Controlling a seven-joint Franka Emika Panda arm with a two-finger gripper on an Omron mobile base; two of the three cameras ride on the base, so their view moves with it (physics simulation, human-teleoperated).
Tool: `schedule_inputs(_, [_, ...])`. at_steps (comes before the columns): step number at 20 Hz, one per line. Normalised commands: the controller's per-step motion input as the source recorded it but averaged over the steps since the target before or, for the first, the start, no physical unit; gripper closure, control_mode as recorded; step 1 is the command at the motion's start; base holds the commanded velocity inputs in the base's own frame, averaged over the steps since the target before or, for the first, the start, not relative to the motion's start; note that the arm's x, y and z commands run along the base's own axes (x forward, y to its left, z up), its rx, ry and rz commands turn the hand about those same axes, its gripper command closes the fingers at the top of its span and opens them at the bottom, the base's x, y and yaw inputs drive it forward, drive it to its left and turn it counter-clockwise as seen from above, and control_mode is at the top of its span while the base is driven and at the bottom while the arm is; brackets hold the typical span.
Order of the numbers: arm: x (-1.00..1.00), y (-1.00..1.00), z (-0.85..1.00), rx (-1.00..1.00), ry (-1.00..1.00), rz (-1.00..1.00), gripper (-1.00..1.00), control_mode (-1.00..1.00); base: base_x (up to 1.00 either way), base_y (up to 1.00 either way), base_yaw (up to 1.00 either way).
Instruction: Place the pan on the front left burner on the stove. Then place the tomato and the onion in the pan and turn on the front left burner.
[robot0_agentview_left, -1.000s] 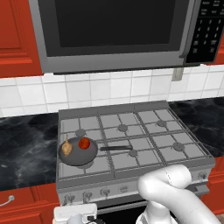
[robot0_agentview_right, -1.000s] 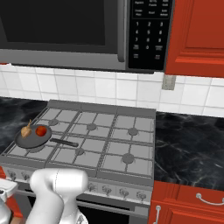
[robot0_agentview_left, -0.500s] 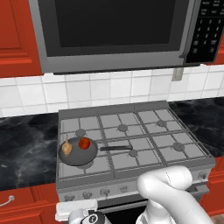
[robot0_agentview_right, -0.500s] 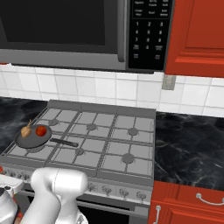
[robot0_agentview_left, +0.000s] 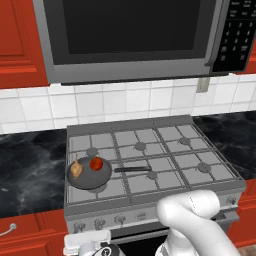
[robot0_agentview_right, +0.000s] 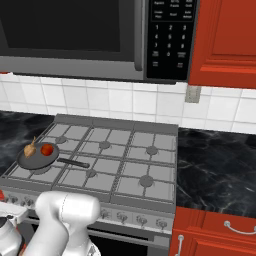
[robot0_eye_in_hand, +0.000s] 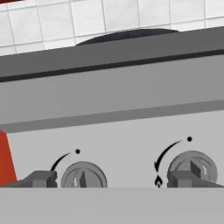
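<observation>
With the hand low at the front of the stove (robot0_agentview_left: 150, 195), the gripper (robot0_eye_in_hand: 107, 178) faces the knob panel: its two finger tips stand wide apart, the jaws open and holding nothing, one tip just left of the leftmost knob (robot0_eye_in_hand: 83, 176), the other in front of the second knob (robot0_eye_in_hand: 192, 168). No contact with either knob is evident; the leftmost knob sits in the gap between the tips, nearer the left one.

Beyond the panel, on the grates, the pan (robot0_agentview_left: 89, 174) rests over the front left burner, which it hides, handle pointing right. Inside it lie the tomato (robot0_agentview_left: 96, 163) and the onion (robot0_agentview_left: 76, 170), just beside each other, onion to the left.

Judgement: placing of pan, tomato and onion is done. Remaining: turn on the front left burner. No flame is visible under the pan. The leftmost knob is probably the one wanted, but nothing confirms the mapping.
</observation>
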Motion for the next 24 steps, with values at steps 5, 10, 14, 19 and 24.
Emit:
schedule_inputs(5, [0.00,0.18,0.00,0.00,0.00,0.00,-1.00,-1.00,0.00,0.00,0.00])
schedule_inputs(10, [0.00,0.15,-0.04,0.00,0.00,0.00,-1.00,-1.00,0.00,0.00,0.00])
schedule_inputs(14, [0.02,0.01,-0.18,0.00,0.00,0.00,-1.00,-1.00,0.00,0.00,0.00])
schedule_inputs(19, [0.05,0.00,-0.14,0.00,0.00,0.00,-1.00,-1.00,0.00,0.00,0.00])
schedule_inputs(24, [0.05,0.09,0.00,0.00,0.00,0.00,-1.00,-1.00,0.00,0.00,0.00])
